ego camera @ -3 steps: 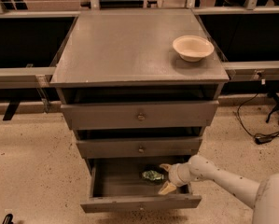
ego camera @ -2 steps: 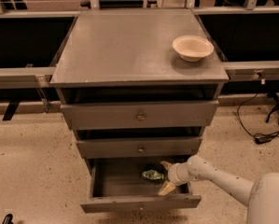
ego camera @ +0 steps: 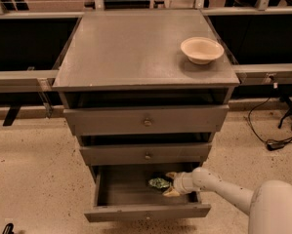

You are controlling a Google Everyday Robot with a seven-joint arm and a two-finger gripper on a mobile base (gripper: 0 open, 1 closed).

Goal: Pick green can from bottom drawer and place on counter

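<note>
End effector (ego camera: pixel 170 184) inside open bottom drawer (ego camera: pixel 145 211), fingers apart. Green can (ego camera: pixel 158 183) at its 9 o'clock (touching unclear).

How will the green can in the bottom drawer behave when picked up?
The green can looks shiny, so it may slip in a loose grasp. It seems to lie on its side on the bottom drawer floor, so a nudge could roll it. It is small, probably light. The gripper is right beside it, inside the drawer.
</note>
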